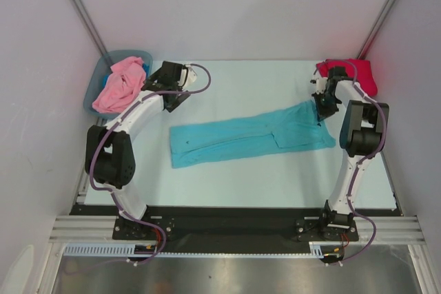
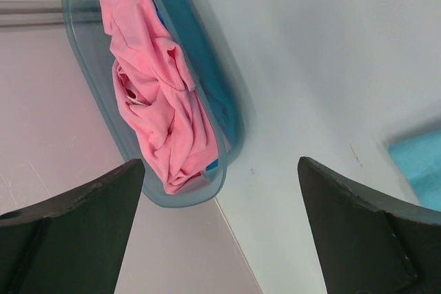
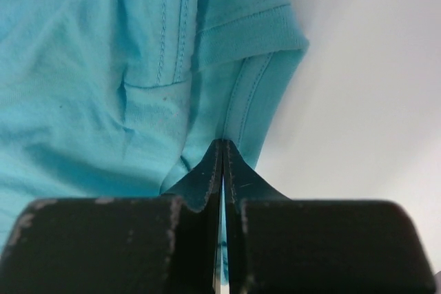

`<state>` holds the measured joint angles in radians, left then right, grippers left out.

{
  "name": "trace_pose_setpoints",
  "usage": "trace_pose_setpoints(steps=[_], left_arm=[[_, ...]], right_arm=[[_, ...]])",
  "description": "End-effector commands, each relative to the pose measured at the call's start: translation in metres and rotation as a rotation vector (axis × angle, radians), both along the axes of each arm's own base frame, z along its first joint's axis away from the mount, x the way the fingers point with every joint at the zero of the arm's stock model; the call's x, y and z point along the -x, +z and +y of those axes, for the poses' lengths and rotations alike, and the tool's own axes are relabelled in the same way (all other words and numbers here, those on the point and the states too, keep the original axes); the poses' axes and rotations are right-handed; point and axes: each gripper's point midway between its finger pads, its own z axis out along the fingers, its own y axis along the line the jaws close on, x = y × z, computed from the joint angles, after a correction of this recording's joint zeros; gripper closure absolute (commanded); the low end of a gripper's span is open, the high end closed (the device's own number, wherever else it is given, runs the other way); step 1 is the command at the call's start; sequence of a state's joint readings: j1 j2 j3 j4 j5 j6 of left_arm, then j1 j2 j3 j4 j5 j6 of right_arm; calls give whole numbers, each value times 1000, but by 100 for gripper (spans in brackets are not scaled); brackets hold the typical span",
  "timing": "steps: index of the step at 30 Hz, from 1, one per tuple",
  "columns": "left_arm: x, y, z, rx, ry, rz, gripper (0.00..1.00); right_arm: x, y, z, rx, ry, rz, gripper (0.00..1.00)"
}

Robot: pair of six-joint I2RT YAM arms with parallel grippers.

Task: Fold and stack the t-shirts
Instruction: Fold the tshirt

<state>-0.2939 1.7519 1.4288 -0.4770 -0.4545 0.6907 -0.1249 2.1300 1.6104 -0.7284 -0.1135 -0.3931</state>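
Observation:
A teal t-shirt (image 1: 248,135) lies in a long, narrow strip across the middle of the table. My right gripper (image 1: 322,109) is shut on its far right corner; the right wrist view shows the fingertips (image 3: 222,144) pinched on the teal cloth (image 3: 103,67) beside a hemmed sleeve. A pink t-shirt (image 1: 120,84) is heaped in the grey-blue bin (image 1: 124,53) at the far left. My left gripper (image 1: 165,72) hovers just right of that bin, open (image 2: 220,163) and holding nothing, with the pink shirt (image 2: 155,87) ahead of it. A red t-shirt (image 1: 355,74) lies folded at the far right corner.
The bin (image 2: 231,125) stands against the left wall, partly over the table's left edge. Something blue shows under the pink shirt inside it. White enclosure walls close in the left, right and back sides.

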Motion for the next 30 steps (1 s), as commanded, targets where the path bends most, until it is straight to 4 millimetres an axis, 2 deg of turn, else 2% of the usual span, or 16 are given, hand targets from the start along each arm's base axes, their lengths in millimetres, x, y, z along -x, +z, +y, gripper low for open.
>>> trace_pose_setpoints(steps=[1, 9, 12, 13, 14, 16, 17, 18, 19, 21, 24, 27, 30], left_arm=[[2, 26, 11, -50, 11, -64, 0], [11, 22, 21, -82, 26, -49, 0], [13, 21, 22, -89, 25, -44, 0], [13, 20, 22, -91, 26, -40, 1], [13, 20, 22, -90, 24, -38, 0], [14, 20, 22, -88, 24, -35, 0], [13, 21, 22, -89, 25, -38, 0], [13, 21, 22, -90, 26, -37, 0], [12, 21, 22, -91, 25, -36, 0], [11, 24, 21, -87, 27, -43, 0], [11, 28, 22, -93, 29, -47, 0], [12, 29, 23, -104, 22, -45, 0], [16, 31, 26, -125, 12, -38, 0]], right_arm=[[-38, -36, 1, 30, 36, -63, 100], [-60, -59, 29, 66, 144, -44, 100], [-75, -53, 36, 84, 176, -66, 100], [-76, -58, 40, 81, 189, -50, 100], [-86, -49, 42, 83, 196, -69, 100], [-91, -54, 40, 94, 202, -62, 100], [-100, -47, 39, 101, 209, -84, 100], [-105, -44, 53, 105, 236, -99, 100], [-107, -49, 56, 106, 244, -92, 100], [-119, -42, 60, 118, 259, -118, 100], [-130, -39, 79, 154, 331, -157, 100], [-138, -37, 88, 190, 402, -184, 100], [-143, -46, 97, 215, 456, -179, 100]])
